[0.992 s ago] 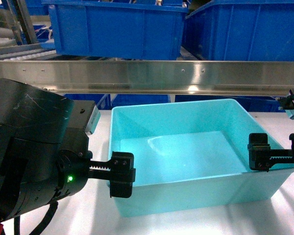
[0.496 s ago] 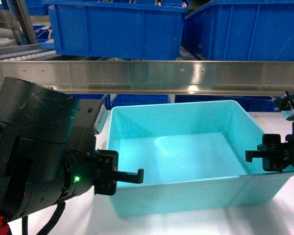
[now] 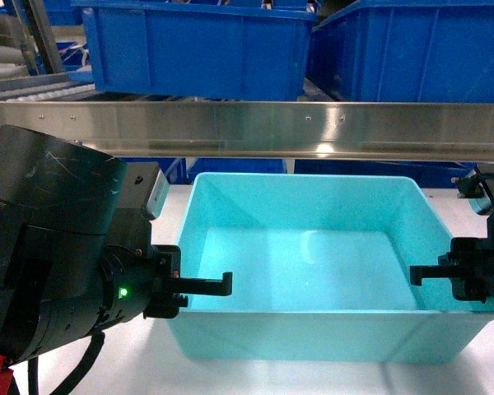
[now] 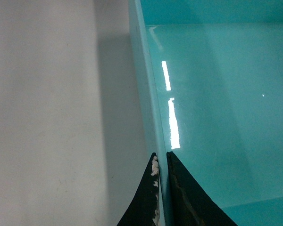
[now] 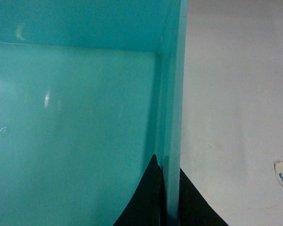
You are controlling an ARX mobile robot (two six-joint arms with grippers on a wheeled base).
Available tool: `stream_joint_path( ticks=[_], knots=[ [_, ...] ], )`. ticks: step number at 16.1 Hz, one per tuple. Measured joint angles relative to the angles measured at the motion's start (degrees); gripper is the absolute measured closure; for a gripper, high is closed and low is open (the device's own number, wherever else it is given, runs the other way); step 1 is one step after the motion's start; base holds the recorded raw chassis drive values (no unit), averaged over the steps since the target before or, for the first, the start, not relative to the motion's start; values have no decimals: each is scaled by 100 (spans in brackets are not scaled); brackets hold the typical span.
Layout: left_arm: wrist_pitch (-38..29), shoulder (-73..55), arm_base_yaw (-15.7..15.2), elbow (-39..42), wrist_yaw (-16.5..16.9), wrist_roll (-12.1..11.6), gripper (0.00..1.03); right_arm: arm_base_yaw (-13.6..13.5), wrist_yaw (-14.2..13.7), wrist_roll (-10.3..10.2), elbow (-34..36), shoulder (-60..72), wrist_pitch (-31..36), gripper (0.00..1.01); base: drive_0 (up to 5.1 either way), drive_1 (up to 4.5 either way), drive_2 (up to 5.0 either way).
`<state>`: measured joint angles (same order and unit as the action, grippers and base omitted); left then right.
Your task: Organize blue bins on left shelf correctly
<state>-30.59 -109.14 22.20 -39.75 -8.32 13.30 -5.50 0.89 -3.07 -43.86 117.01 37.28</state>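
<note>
Compared with a second ago, the turquoise bin [image 3: 313, 271] has squared up, its near wall now running level across the head view instead of slanting, and the right arm has dropped slightly lower along its side. The left gripper [image 4: 161, 188] is pinching the bin's left wall, one finger inside and one outside; the right gripper [image 5: 166, 197] clamps the right wall the same way. So the bin sits between the two claws, on the white table [image 3: 148, 370]. Beyond them runs the steel shelf rail [image 3: 255, 127], with dark blue bins [image 3: 198, 49] above it.
</note>
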Motion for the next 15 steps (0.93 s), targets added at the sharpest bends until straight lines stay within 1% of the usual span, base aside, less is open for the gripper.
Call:
stream_joint_path(
  ticks=[3,5,7,9,11,12,15],
  knots=[
    [13,155,11,7,-31,-22,101,35,44,-90,94,-203,-98,99,0,0,0],
    [35,487,39,4,-138,-66,101,42,57,-125,151,-610,-127,99,0,0,0],
    [146,737,116,-4,-197,-61,101,70,98,-118,254,-1025,-197,99,0,0,0],
    [258,999,184,-2,-271,-57,101,66,195,-33,407,-1436,-210,99,0,0,0],
    [199,1086,195,-2,-280,-39,101,63,181,122,573,-1764,258,99,0,0,0],
    [203,1091,197,-2,-282,-17,101,63,173,164,560,-1810,273,99,0,0,0],
    [225,1091,197,-2,-269,-17,101,63,173,166,575,-1797,219,99,0,0,0]
  ],
)
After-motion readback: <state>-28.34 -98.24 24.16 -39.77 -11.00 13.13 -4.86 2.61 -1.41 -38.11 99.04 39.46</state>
